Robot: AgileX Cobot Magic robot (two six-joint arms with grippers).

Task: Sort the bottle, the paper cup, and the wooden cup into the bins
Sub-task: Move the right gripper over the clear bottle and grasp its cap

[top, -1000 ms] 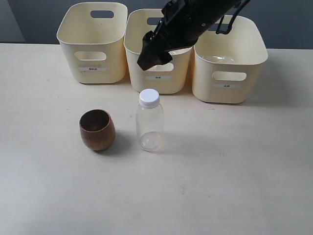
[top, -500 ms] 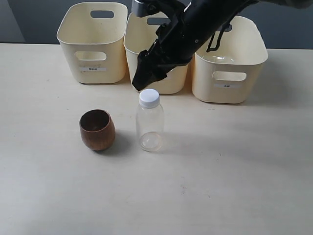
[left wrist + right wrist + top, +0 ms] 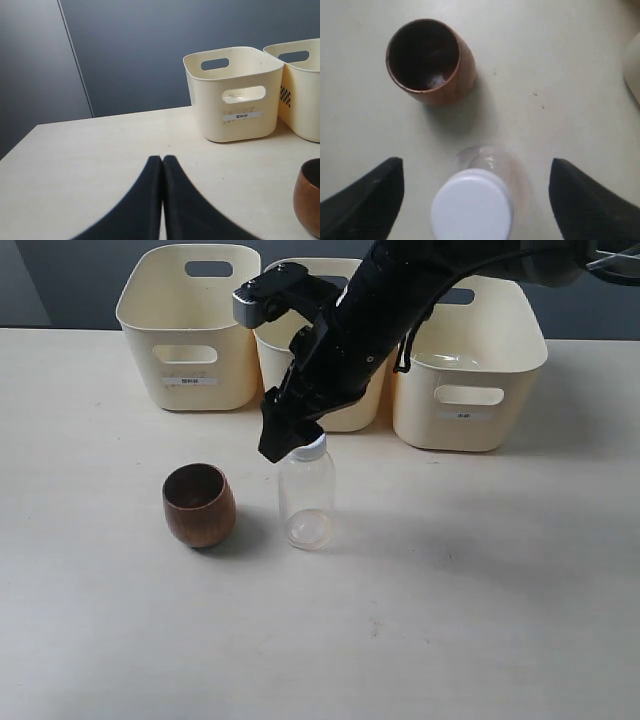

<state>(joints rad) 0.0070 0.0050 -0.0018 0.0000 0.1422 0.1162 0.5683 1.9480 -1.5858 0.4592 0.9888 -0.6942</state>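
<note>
The clear bottle [image 3: 306,502] with its white cap [image 3: 471,206] stands upright mid-table. My right gripper [image 3: 284,440] hangs over its top, open; in the right wrist view the gripper [image 3: 476,167] has one dark finger [image 3: 367,197] on each side of the cap, both well clear of it. The brown wooden cup [image 3: 200,504] stands upright just left of the bottle, also seen as the cup [image 3: 427,60] from above. My left gripper [image 3: 162,160] is shut on nothing, high over the table, outside the exterior view. No paper cup is in view.
Three cream bins stand in a row at the back: the left bin [image 3: 150,350], the middle bin [image 3: 272,365] partly behind my right arm, and the right bin [image 3: 420,410]. The left wrist view shows the left bin [image 3: 215,115] and the wooden cup's edge [image 3: 307,200].
My right arm has come down and forward from over the middle bin to the bottle's cap, which its fingers now partly cover. Bottle and wooden cup have not moved.
</note>
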